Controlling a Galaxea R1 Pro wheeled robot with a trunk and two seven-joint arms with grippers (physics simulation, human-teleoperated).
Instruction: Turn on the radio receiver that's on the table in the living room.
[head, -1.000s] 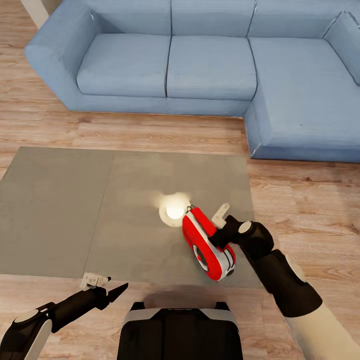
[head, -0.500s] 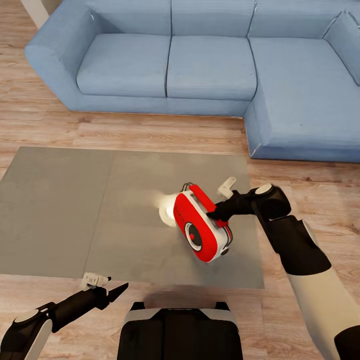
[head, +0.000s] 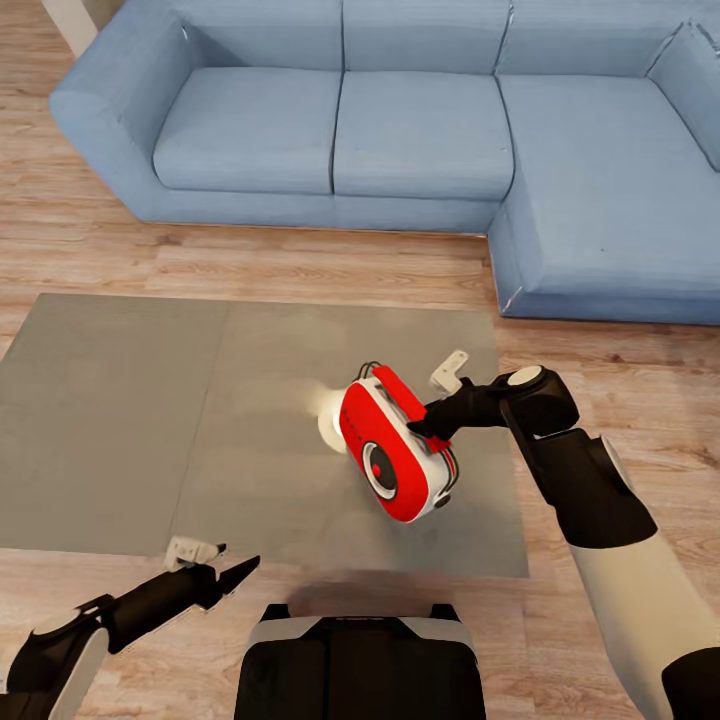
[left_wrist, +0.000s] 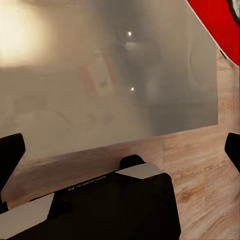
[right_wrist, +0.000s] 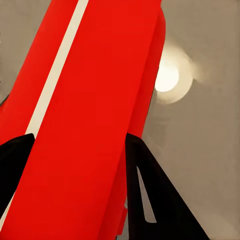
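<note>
Above the grey counter (head: 120, 420), near its right end | radio receiver (head: 392, 452) lifted and tilted, clamped in the right gripper (head: 425, 425) | left gripper (head: 215, 570) spread apart, holding nothing, at the counter's near edge | blue sofa (head: 420, 130) beyond

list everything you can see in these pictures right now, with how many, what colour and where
radio receiver: one, bright red with white stripes, tilted over the table's right part, held.
table: one, glossy grey, two panels, in front of the robot.
lamp glare: one, pale bright spot on the tabletop beside the radio.
sofa: one, blue, L-shaped, beyond the table.
floor: light wood planks.
robot base: black and grey, at the near edge.
left tool: black, open, at the table's near edge.
right tool: black, shut on the radio.
</note>
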